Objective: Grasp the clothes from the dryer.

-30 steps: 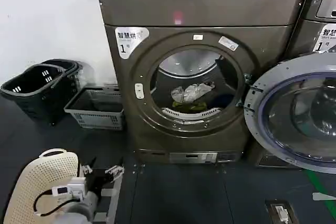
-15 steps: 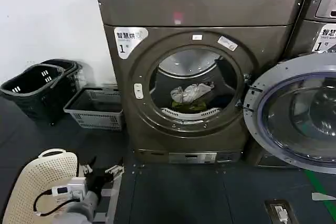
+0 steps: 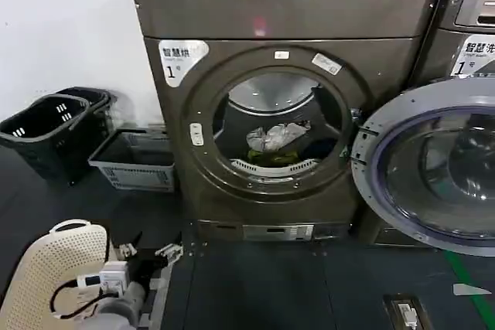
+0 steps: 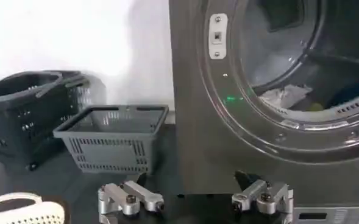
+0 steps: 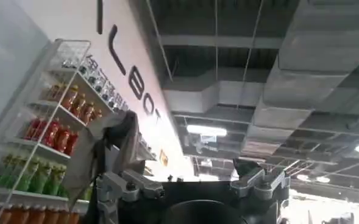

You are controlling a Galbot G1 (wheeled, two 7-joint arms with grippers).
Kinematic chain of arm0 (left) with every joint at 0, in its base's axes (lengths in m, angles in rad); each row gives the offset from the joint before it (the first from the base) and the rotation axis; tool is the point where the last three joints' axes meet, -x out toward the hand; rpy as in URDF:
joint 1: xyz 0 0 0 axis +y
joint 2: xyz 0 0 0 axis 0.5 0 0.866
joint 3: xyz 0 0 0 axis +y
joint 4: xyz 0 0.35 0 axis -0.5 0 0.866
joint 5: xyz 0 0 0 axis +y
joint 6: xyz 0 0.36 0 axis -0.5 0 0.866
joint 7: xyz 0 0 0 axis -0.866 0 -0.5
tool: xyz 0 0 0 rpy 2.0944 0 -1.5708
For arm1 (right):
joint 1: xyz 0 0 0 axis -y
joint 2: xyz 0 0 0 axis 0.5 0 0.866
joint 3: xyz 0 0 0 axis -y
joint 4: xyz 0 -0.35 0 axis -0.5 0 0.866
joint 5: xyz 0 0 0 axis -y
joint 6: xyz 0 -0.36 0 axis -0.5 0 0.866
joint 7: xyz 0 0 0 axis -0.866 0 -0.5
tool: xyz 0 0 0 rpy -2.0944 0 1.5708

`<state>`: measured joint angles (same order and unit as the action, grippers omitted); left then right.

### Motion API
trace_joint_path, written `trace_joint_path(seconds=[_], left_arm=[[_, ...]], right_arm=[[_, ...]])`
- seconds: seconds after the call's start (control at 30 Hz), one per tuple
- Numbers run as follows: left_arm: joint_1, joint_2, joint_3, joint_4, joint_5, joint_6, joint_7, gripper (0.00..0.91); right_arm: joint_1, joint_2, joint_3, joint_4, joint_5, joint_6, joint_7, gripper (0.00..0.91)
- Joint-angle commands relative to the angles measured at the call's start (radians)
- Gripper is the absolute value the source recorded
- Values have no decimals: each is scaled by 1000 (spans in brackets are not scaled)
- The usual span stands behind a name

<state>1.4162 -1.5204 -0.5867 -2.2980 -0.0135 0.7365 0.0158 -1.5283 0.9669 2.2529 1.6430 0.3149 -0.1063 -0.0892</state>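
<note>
1. Head view: my left gripper (image 3: pixel 147 255) hangs low, jaws spread and empty, well short of the dryer (image 3: pixel 286 90). The clothes (image 3: pixel 277 143) lie up ahead of it, on the drum floor behind the open porthole.
2. Left wrist view: the clothes (image 4: pixel 289 97) sit above and beyond my fingertips (image 4: pixel 144 204). I should rise, clear the rim, then close down on the heap.
3. Right wrist view: my right gripper (image 5: pixel 191 185) points at the ceiling, jaws apart, idle.

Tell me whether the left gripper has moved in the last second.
No. In the head view the left gripper, open and low, stays where it was.
</note>
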Motion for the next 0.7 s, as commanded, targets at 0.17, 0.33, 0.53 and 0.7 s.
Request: trace_joint_path(seconds=[0.17, 0.33, 0.53, 0.7], left_arm=[[5, 0, 1, -5, -10, 49, -1, 907], [6, 0, 1, -4, -11, 49, -1, 907], [5, 0, 2, -3, -13, 49, 2, 907], [6, -1, 2, -3, -16, 49, 1, 907]], right_arm=[[1, 4, -4, 4, 1, 1, 0, 907], [2, 2, -5, 4, 2, 0, 1, 907], [3, 2, -5, 3, 2, 0, 2, 907], [2, -2, -2, -3, 2, 1, 1, 907]])
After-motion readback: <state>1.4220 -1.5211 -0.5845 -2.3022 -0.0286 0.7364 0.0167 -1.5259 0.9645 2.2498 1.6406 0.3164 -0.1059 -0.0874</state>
